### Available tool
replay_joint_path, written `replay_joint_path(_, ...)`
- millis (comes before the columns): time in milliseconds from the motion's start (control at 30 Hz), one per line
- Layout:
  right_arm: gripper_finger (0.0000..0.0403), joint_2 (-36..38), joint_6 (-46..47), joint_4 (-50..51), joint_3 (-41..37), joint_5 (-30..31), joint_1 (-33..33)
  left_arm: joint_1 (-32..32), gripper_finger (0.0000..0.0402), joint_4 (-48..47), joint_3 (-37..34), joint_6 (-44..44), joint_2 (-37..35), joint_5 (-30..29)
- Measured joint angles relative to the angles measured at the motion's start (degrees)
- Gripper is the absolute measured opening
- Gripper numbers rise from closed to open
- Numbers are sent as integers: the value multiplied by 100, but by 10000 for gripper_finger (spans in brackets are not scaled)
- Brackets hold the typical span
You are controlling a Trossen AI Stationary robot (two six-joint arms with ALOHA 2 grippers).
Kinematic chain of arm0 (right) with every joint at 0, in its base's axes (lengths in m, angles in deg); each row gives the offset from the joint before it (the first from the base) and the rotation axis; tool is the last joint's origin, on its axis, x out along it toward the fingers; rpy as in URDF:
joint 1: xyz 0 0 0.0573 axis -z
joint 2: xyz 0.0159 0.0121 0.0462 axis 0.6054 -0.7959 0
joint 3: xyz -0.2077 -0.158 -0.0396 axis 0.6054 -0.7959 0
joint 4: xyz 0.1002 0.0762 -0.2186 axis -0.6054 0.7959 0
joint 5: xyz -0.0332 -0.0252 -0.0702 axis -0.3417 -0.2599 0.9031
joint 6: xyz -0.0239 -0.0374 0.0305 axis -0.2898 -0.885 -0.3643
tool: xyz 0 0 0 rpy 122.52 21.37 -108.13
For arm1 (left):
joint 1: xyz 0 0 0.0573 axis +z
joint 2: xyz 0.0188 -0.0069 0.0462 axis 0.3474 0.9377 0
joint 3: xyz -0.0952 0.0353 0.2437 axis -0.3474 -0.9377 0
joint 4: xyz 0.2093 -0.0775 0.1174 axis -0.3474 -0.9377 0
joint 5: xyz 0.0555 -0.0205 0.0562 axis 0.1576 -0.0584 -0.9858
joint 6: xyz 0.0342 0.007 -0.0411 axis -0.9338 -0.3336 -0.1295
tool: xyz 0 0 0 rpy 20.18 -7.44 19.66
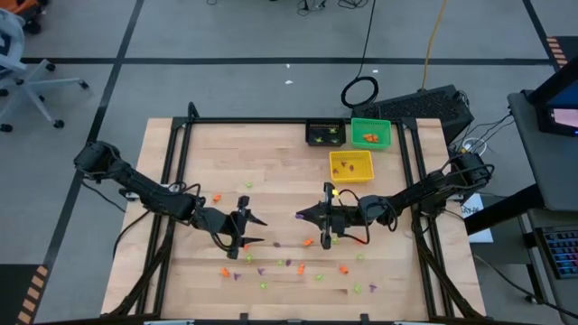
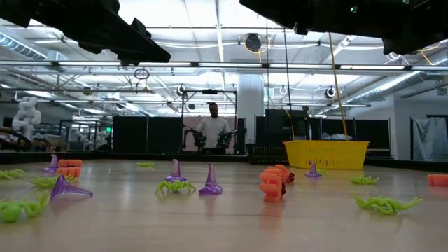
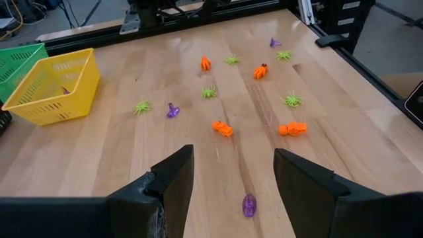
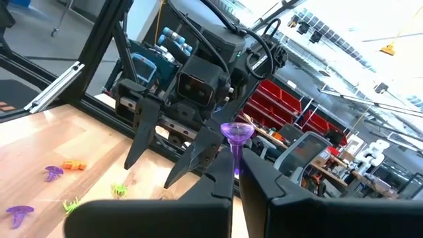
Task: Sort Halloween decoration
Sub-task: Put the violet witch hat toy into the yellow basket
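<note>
Over the wooden desk [image 1: 181,271], I see my right tool [image 4: 234,173] clamped on a purple cone trinket [image 4: 235,133], lifted mid-desk and facing my left tool [image 3: 232,173], whose fingers stand apart above a purple trinket [image 3: 248,204]. Orange, purple and green trinkets [image 1: 298,266] lie scattered across the front half, well in front of the yellow bin [image 1: 351,165].

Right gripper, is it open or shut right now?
Shut: the right gripper pinches a purple trinket between closed fingers, the piece sticking up above the tips.
</note>
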Motion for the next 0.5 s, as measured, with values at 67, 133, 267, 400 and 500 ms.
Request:
replay_joint_path(67,0,0,131,-2,0,-1,0,0,208,0,0,0,0,0)
replay_joint_path(133,0,0,256,-2,0,0,0,0,208,0,0,0,0,0)
replay_joint_path(267,0,0,413,0,0,1,0,0,208,0,0,0,0,0)
replay_joint_path(400,0,0,677,0,0,1,0,0,208,0,0,0,0,0)
replay_joint_path(500,0,0,938,-2,0,1,0,1,208,0,0,0,0,0)
